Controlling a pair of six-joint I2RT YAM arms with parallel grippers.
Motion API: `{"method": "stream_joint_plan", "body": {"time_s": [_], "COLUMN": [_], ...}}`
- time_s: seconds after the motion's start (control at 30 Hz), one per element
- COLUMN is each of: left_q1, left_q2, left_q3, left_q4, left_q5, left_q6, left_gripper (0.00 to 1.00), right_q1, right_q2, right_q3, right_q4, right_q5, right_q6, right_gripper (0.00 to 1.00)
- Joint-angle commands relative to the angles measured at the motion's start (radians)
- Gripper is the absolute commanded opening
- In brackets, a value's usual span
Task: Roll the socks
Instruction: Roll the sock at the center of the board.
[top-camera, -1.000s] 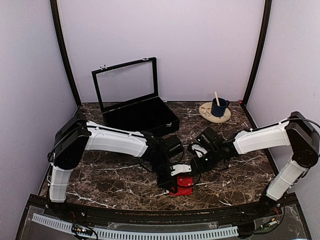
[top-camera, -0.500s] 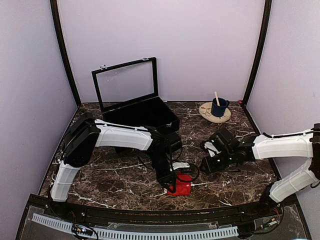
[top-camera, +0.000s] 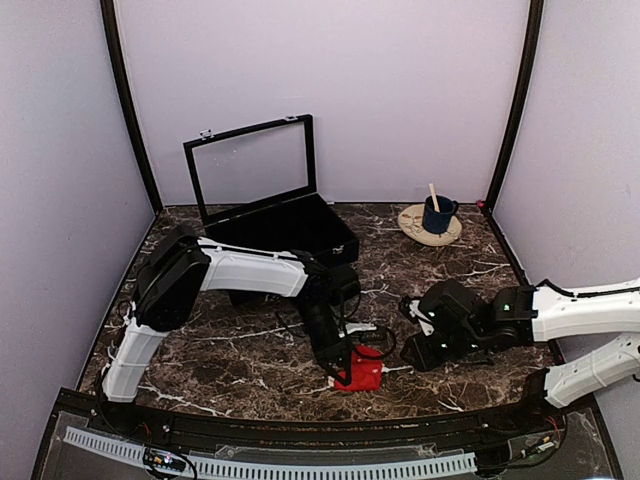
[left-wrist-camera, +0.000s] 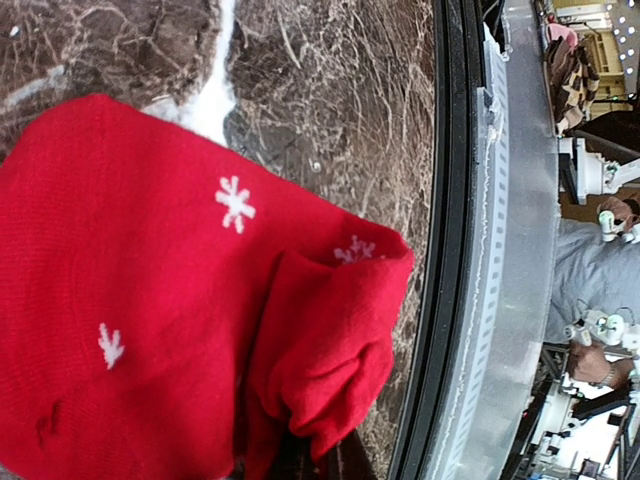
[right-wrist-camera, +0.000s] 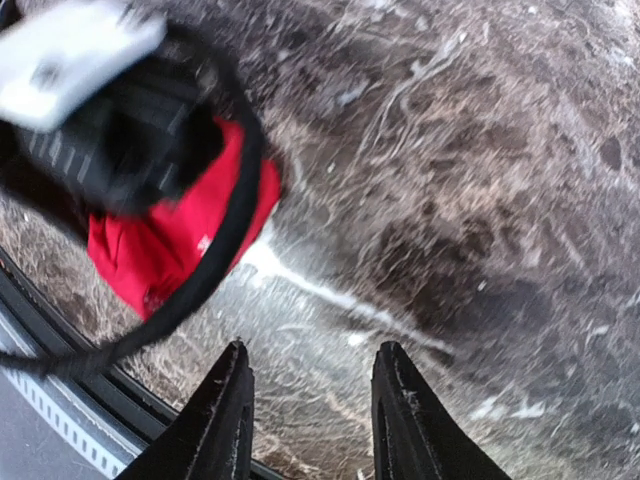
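Observation:
The socks are a small red bundle with white snowflake marks, lying on the marble table close to its front edge. In the left wrist view the socks fill much of the left and middle of the frame, with a folded lobe at the lower middle. My left gripper is shut on the socks from their left side, and the fabric hides most of its fingers. My right gripper is apart from the socks, to their right. In the right wrist view my right gripper stands open over bare marble, with the socks to its upper left.
An open black case with a clear lid stands at the back left. A blue mug with a wooden stick sits on a round wooden plate at the back right. A black rail runs along the front edge, close to the socks.
My right arm has drawn back to the right, away from the socks. My left gripper has stayed shut on the socks, its arm shifting slightly.

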Motion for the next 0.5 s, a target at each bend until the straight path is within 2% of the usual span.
{"method": "stream_joint_plan", "body": {"time_s": [0.0, 0.27, 0.47], "left_q1": [0.027, 0.046, 0.046], "left_q2": [0.087, 0.133, 0.148], "left_q3": [-0.016, 0.029, 0.038], "left_q4": [-0.052, -0.077, -0.082], "left_q5": [-0.09, -0.057, -0.006], "left_q6": [-0.016, 0.004, 0.008], "left_gripper": [0.0, 0.0, 0.0], "right_q1": [0.121, 0.354, 0.496], "right_q2": [-0.007, 0.055, 0.169], "right_q3": [0.03, 0.102, 0.168], "right_q4": [-0.068, -0.12, -0.112], "right_q5": [0.104, 0.251, 0.327], "right_q6": [0.095, 0.142, 0.079], "right_gripper": [0.37, 0.36, 0.35]}}
